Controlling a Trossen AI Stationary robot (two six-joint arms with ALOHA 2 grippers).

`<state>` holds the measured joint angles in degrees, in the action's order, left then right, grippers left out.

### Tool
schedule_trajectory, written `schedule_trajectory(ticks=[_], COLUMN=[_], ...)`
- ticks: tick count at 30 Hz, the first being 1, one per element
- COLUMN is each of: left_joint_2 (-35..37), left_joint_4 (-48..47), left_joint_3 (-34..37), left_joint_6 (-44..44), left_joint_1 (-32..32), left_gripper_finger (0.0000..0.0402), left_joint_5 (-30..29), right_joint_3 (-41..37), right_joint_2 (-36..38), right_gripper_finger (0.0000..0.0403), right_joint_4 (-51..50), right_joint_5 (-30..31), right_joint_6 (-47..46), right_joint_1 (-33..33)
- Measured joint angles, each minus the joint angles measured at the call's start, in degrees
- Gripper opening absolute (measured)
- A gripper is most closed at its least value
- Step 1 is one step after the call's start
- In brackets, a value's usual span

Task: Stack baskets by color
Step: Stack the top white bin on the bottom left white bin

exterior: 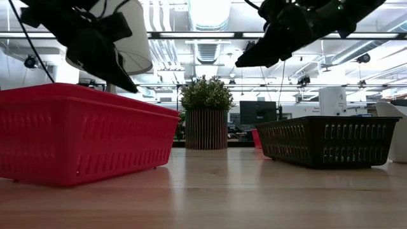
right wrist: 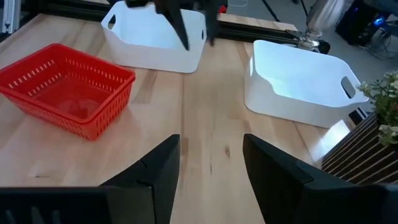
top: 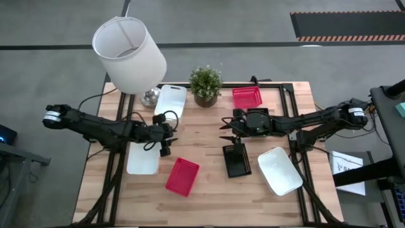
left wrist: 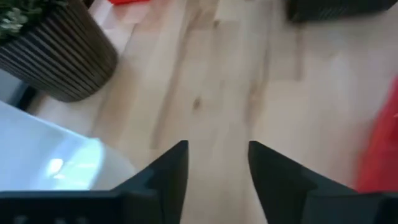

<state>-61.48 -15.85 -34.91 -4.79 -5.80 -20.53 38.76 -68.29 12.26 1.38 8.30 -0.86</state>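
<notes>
The left claw [top: 168, 135] hangs open and empty above the bare worktop [top: 209, 136], between a white basket [top: 143, 158] and a red basket [top: 182, 176] near the front edge. The right claw [top: 226, 125] is also open and holds nothing; it hovers just beside the black basket [top: 237, 159]. Another white basket [top: 279, 170] lies at the right of the black one. A third white basket [top: 171, 100] and a second red basket [top: 247, 97] stand at the back, on both sides of the potted plant [top: 205, 85].

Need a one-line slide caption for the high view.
Both open grippers, left and right, hover mid-table among scattered red, black and white baskets, none visibly stacked.
</notes>
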Motion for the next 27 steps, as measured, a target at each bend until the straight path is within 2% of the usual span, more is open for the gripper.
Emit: schedule_trajectory(ticks=[3, 11, 14, 17, 21, 27], left_joint_2=[-2.2, -7.3, -9.2, -11.2, -13.8, -16.3], left_joint_4=[-0.2, -1.0, -1.4, -1.2, -1.1, -0.7], left_joint_3=[-0.6, -3.7, -3.8, -3.4, -3.3, -3.4], left_joint_6=[6.0, 24.1, 29.2, 31.7, 33.9, 35.2], left_joint_1=[3.3, 13.4, 19.0, 23.6, 26.6, 27.2], left_gripper_finger=[0.0172, 0.0175, 0.0175, 0.0175, 0.0175, 0.0171], left_joint_5=[-0.1, 0.0, 5.0, 11.2, 11.1, 11.3], right_joint_3=[-1.0, -1.7, -1.7, -1.7, -1.8, -1.9], right_joint_2=[0.2, 0.4, 0.4, 0.4, 0.4, 0.4], right_gripper_finger=[0.0169, 0.0168, 0.0168, 0.0168, 0.0168, 0.0161], right_joint_4=[0.6, 0.6, 0.5, 0.5, 0.5, 0.5], right_joint_5=[-0.1, -0.1, 0.0, 0.1, 0.1, 0.1], right_joint_6=[-1.0, -2.3, -2.2, -2.3, -2.7, -2.6], right_joint_1=[0.0, 0.0, 0.0, 0.0, 0.0, 0.0])
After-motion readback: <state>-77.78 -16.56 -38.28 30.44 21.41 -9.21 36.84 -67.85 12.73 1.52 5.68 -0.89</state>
